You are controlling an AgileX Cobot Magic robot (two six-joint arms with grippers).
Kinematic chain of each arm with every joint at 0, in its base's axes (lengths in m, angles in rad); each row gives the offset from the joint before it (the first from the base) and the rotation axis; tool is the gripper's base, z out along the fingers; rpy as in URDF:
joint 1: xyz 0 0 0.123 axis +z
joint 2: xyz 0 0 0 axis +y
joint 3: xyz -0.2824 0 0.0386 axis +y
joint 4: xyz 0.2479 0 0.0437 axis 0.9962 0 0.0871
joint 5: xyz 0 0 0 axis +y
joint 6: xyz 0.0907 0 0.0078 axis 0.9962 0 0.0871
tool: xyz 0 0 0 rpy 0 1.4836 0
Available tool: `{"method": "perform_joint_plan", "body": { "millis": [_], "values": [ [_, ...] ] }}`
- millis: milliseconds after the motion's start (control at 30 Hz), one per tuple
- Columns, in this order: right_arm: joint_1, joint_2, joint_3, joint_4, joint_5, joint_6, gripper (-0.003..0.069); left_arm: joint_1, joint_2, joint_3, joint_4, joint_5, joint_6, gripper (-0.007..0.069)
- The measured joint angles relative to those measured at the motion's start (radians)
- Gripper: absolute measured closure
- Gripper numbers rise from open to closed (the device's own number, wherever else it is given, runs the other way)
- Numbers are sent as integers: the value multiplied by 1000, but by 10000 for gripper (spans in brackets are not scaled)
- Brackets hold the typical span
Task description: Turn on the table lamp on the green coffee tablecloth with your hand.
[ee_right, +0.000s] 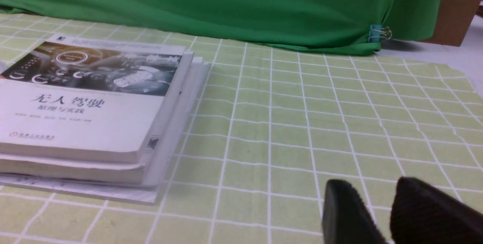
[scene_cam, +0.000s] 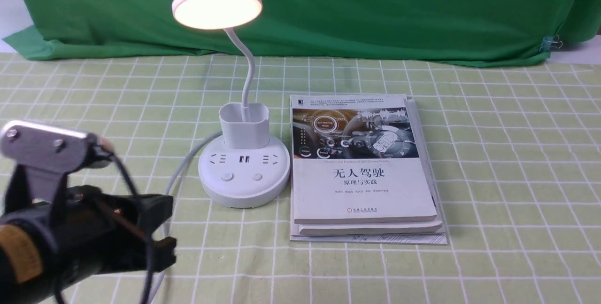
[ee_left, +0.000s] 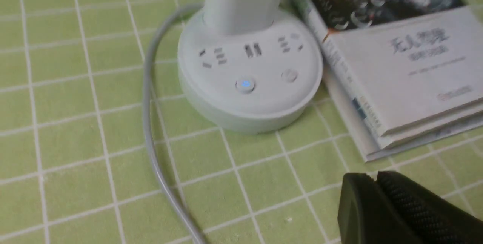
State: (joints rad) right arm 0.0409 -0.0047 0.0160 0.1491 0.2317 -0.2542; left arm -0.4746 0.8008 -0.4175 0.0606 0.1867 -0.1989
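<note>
The white table lamp (scene_cam: 243,172) stands on the green coffee tablecloth (scene_cam: 493,163), left of centre. Its round head (scene_cam: 217,5) glows warm. In the left wrist view the left-hand button (ee_left: 245,84) on the lamp base (ee_left: 249,66) shows a small blue light. My left gripper (scene_cam: 166,229), the hand, hovers at the near left, short of the base and apart from it. Its fingers (ee_left: 373,178) are shut on nothing. My right gripper (ee_right: 373,187) shows only in its own wrist view, open over bare cloth with nothing between its fingers.
A stack of books (scene_cam: 364,167) lies just right of the lamp base. The lamp's white cord (scene_cam: 181,167) curves from the base toward the near edge beside my left arm. A plain dark green cloth (scene_cam: 328,8) with a clip (scene_cam: 549,43) hangs along the back.
</note>
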Motion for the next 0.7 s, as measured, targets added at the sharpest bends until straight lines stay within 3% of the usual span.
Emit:
{"method": "perform_joint_plan", "body": {
  "millis": [367, 700],
  "values": [
    [0, 0, 0, 0, 0, 0, 414, 0, -459, 86, 1, 39, 32, 601],
    [0, 0, 0, 0, 0, 0, 414, 0, -517, 86, 3, 41, 42, 601]
  ]
}}
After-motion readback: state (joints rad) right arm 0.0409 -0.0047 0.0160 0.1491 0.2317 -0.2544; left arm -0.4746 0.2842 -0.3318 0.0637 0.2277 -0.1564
